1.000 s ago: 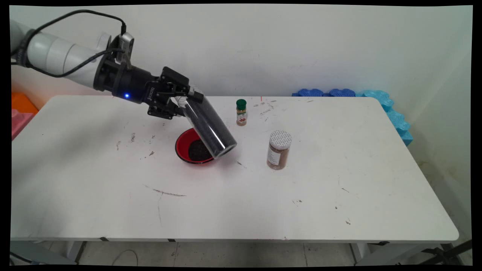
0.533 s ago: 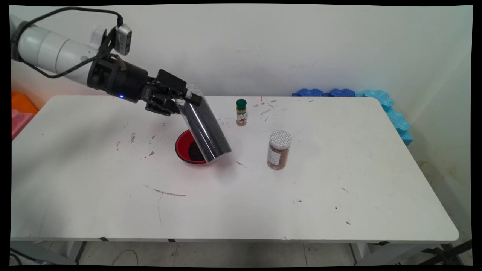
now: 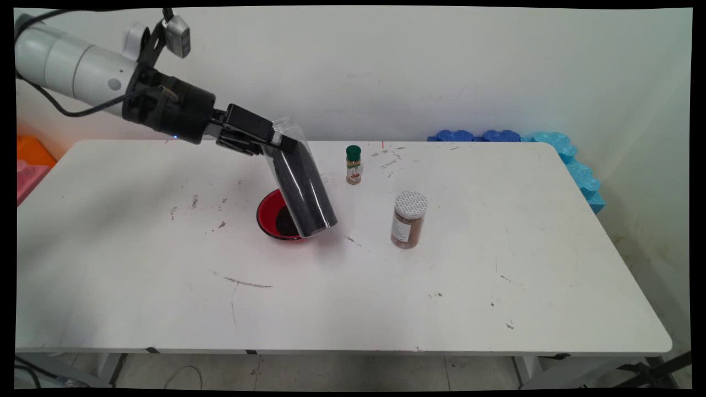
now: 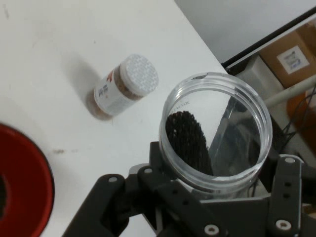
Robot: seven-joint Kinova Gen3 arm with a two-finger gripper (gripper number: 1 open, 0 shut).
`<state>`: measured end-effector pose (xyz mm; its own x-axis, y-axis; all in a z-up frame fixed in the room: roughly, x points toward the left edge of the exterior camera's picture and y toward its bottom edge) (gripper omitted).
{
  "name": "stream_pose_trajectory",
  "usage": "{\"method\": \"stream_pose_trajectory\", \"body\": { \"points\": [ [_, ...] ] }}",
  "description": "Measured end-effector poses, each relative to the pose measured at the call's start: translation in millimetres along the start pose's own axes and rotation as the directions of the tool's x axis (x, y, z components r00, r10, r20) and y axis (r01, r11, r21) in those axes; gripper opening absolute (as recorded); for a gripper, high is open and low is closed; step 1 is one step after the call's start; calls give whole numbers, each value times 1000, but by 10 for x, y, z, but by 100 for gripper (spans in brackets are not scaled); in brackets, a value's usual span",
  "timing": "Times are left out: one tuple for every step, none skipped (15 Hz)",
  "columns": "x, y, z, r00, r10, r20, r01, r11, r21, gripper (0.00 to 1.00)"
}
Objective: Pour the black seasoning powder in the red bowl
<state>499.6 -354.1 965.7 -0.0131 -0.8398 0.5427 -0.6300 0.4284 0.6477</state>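
Observation:
My gripper [image 3: 274,141] is shut on the upper end of a clear cylindrical jar [image 3: 300,187] that is largely full of black grains. The jar leans, open mouth up and left, closed base down and right over the right rim of a red bowl [image 3: 268,212]. Black grains lie in the bowl. In the hand view I look into the jar's open mouth [image 4: 216,132], with the grains [image 4: 185,143] low inside it and my gripper [image 4: 212,190] clamped around its rim. The red bowl [image 4: 22,185] shows at the lower left.
A small green-capped spice bottle [image 3: 353,164] stands behind the bowl. Right of the bowl stands a brown spice jar with a white lid [image 3: 408,219], also in the hand view [image 4: 123,86]. Blue foam pieces [image 3: 557,146] line the table's far right corner. Orange and pink items [image 3: 30,162] sit at the left edge.
The hand has risen and drawn back to the left. The jar has swung to a steeper lean, its lower end shifting left over the bowl.

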Motion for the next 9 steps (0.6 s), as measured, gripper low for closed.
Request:
{"method": "stream_pose_trajectory", "body": {
  "points": [
    [12, 30, -6, 999, 39, -8, -39, 999, 1, 0],
    [24, 62, -10, 997, 81, -20, -81, 997, -1, 0],
    [40, 103, -16, 990, 134, -38, -134, 991, -3, 0],
    [51, 132, -23, 984, 170, -53, -171, 985, -3, 0],
    [64, 169, -33, 973, 217, -72, -218, 976, 0, 0],
    [73, 188, -36, 967, 242, -82, -243, 970, 2, 0],
    [77, 214, -41, 955, 283, -91, -283, 959, 9, 0],
    [77, 230, -46, 946, 309, -96, -309, 951, 15, 0],
    [81, 258, -53, 933, 345, -106, -344, 939, 23, 0]
  ]
}}
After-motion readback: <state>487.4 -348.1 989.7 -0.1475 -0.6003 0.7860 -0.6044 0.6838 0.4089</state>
